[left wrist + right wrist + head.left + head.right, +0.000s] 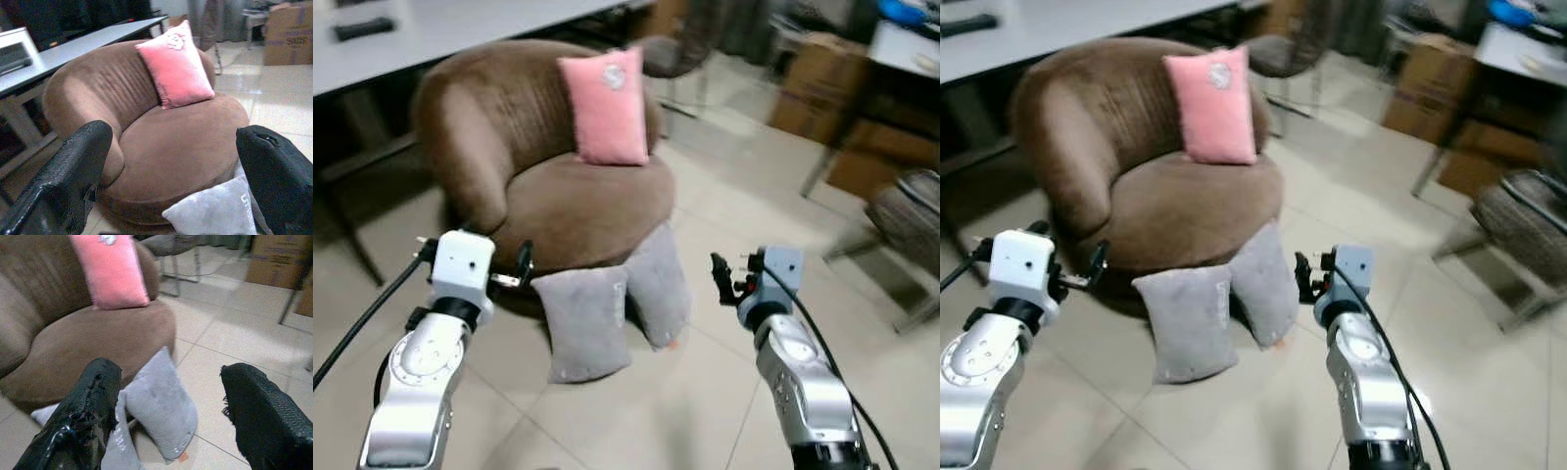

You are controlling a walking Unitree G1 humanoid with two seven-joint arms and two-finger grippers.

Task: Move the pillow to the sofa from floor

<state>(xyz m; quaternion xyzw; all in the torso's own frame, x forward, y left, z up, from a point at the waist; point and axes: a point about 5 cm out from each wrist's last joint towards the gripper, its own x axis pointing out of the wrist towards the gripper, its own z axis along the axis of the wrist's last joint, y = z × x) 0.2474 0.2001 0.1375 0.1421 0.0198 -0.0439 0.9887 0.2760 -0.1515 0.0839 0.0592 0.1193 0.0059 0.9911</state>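
Left gripper (523,268), raised before the sofa's front edge, fingers (73,171) spread apart and holding nothing. Round brown sofa (578,206) on the tiled floor (685,392), with a pink pillow (607,106) propped upright against its backrest. Two grey pillows on the floor lean against the sofa's base: the left grey pillow (583,321) stands just beside the left gripper, and the right grey pillow (661,284) touches it and tilts against the sofa. Right gripper (719,274), held near the right grey pillow, fingers (93,396) apart and empty. Behind the sofa, a white table (431,34); at far right, cardboard boxes (822,93) and a wicker chair (909,220)
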